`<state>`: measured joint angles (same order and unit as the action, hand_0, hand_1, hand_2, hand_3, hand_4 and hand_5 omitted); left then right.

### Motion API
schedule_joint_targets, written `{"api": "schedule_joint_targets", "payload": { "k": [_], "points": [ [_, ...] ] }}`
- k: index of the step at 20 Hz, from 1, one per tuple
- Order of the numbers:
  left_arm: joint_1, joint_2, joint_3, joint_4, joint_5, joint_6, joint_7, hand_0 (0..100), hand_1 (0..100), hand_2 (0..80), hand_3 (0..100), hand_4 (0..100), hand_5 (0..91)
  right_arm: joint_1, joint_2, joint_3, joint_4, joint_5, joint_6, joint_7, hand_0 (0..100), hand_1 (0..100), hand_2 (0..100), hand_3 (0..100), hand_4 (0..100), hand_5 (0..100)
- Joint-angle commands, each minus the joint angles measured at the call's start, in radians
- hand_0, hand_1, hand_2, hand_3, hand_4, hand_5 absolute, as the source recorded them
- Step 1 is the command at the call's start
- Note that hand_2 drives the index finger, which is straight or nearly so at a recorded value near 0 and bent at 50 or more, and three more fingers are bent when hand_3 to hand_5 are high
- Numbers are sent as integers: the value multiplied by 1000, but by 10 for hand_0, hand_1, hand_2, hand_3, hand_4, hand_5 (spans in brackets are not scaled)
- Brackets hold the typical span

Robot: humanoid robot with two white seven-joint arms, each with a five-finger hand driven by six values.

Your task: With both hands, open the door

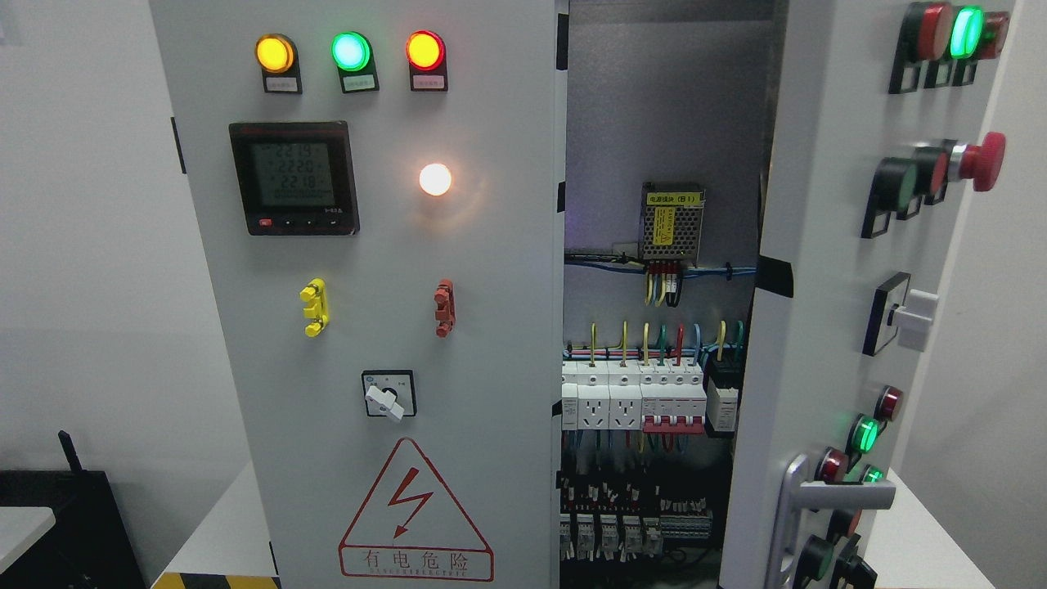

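A grey electrical cabinet fills the head view. Its left door [368, 327] faces me flat and looks closed, with four lit lamps, a digital meter [294, 178], a rotary switch [388, 394] and a red warning triangle [415, 515]. The right door [826, 270] stands swung outward, seen nearly edge-on, with a silver lever handle [822, 499] low on it and several buttons and lamps. Between the doors the interior [654, 245] shows wiring, breakers [646, 401] and a power supply [672, 231]. Neither hand nor arm appears anywhere in the picture.
The cabinet stands on a white table [221, 532] with a yellow-black striped edge [213, 581] at the lower left. A black object [74, 523] sits at the far left. A red mushroom button [981, 161] juts out from the open door. White walls lie behind.
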<state>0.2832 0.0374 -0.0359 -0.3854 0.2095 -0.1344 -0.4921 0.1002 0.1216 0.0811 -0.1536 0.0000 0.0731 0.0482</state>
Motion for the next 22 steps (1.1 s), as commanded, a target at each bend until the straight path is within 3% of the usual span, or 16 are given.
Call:
{"api": "schedule_joint_targets", "payload": {
  "k": [1, 5, 6, 8, 11, 16, 22],
  "points": [
    [318, 292, 125, -996, 238, -4, -89, 0, 0, 0, 0, 0, 0, 0, 0, 0, 0, 3, 1, 1, 383, 0, 0, 0, 0, 0],
    [488, 583, 324, -1279, 707, -2, -94, 0, 0, 0, 0, 0, 0, 0, 1, 0, 0, 3, 1, -1, 383, 0, 0, 0, 0, 0],
    [510, 651, 393, -1297, 803, -2, -97, 0, 0, 0, 0, 0, 0, -1, 1, 0, 0, 5, 1, -1, 383, 0, 0, 0, 0, 0],
    [513, 751, 496, -1300, 933, 1, -124, 0, 0, 0, 0, 0, 0, -1, 0, 0, 0, 3, 1, -1, 383, 0, 0, 0, 0, 0],
    [533, 832, 625, -1305, 1039, 1, -189, 0, 0, 0, 0, 0, 0, 0, 1, 0, 0, 3, 1, -1, 383, 0, 0, 0, 0, 0],
    [655, 917, 841, -1359, 1197, 4, -269, 0, 0, 0, 0, 0, 0, -1, 0, 0, 0, 3, 1, 1, 383, 0, 0, 0, 0, 0],
    [688, 978, 968, -1435, 1243, 4, -312, 0, 0, 0, 0, 0, 0, 0, 0, 0, 0, 5, 1, 1, 383, 0, 0, 0, 0, 0]
  ]
}}
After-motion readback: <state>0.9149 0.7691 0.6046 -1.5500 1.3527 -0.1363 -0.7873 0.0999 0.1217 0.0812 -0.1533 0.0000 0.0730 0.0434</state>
